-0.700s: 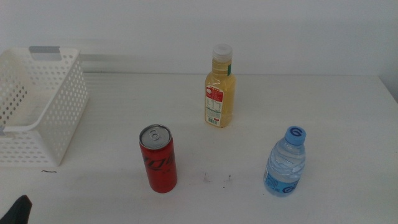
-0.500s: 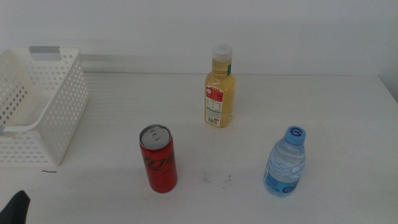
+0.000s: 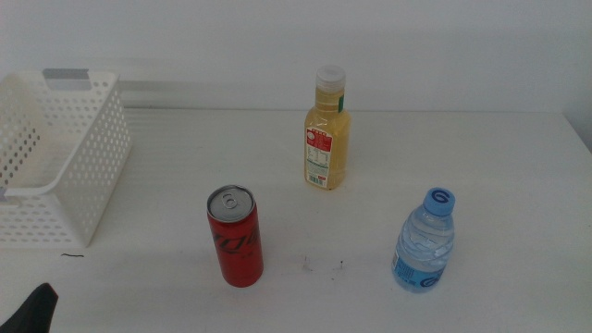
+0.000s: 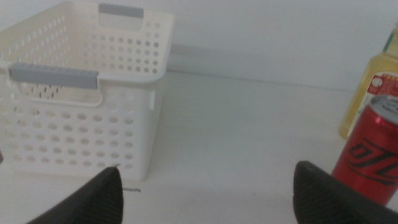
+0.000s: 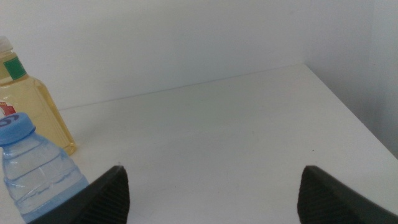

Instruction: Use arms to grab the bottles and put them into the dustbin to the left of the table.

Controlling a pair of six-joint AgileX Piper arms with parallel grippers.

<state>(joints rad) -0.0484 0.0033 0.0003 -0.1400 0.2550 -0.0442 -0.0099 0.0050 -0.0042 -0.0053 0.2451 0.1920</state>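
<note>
A: Which arm is nearer the red soda can?

B: The left gripper, jaws spread wide and empty. The can stands upright, apparently ahead and right of it, right of the dustbin.

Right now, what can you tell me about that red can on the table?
The red can is a slim soda can with a silver top and closed pull tab, dark lettering down its side. It stands upright on the white table, nearer the camera than the yellow juice bottle, right of the dustbin. Nothing touches it.
</note>
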